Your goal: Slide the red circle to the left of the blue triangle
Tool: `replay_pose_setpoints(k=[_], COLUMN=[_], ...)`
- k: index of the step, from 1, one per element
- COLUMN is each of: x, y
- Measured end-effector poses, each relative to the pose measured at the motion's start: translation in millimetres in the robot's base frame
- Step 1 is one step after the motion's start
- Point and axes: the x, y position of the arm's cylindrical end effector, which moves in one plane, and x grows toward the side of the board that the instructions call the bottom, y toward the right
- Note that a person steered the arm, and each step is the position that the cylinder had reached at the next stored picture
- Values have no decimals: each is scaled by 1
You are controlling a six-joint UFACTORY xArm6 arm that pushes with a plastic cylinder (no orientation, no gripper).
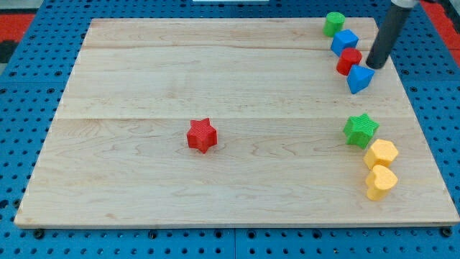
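The red circle (349, 60) sits near the view's top right, touching the blue triangle (359, 78) just below and to its right. A blue cube (344, 42) touches the red circle from above. My tip (374, 65) stands just right of the red circle and just above the blue triangle, close to both; I cannot tell whether it touches them.
A green block (333, 24) lies above the blue cube. A red star (202, 135) sits mid-board. A green star (360, 129), a yellow hexagon (381, 154) and a yellow heart (380, 181) stand along the right side. The board's right edge (420, 115) is near.
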Motion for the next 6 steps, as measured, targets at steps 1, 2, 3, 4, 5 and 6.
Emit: replay_pose_setpoints(k=[1, 2, 3, 4, 5, 6], x=[-6, 27, 19, 19, 19, 16], y=[-17, -67, -110, -169, -193, -183])
